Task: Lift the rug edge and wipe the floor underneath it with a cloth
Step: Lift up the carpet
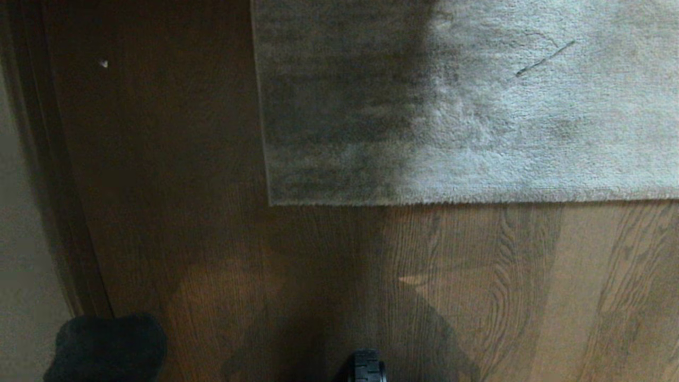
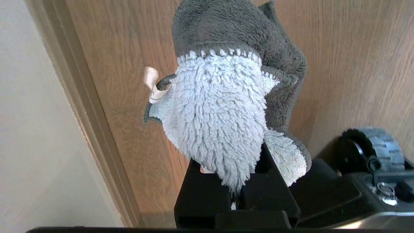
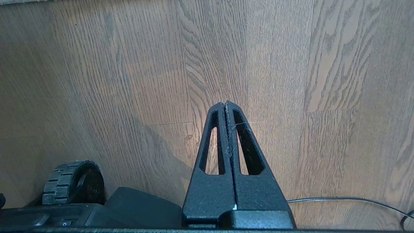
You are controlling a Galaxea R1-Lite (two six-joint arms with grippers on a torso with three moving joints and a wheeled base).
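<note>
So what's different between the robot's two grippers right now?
The left gripper is shut on the cloth, a shaggy whitish rag with a grey side, while the right gripper is shut on nothing, its fingers pressed together. In the left wrist view the cloth hides the left gripper's fingertips; the right gripper's fingertips are bare. The left gripper hangs near the wall's baseboard; the right is over open boards. Both are black and are above the floor.

Head camera looks steeply down; both wrist cameras face the same floor (image 1: 477, 297) closely.
</note>
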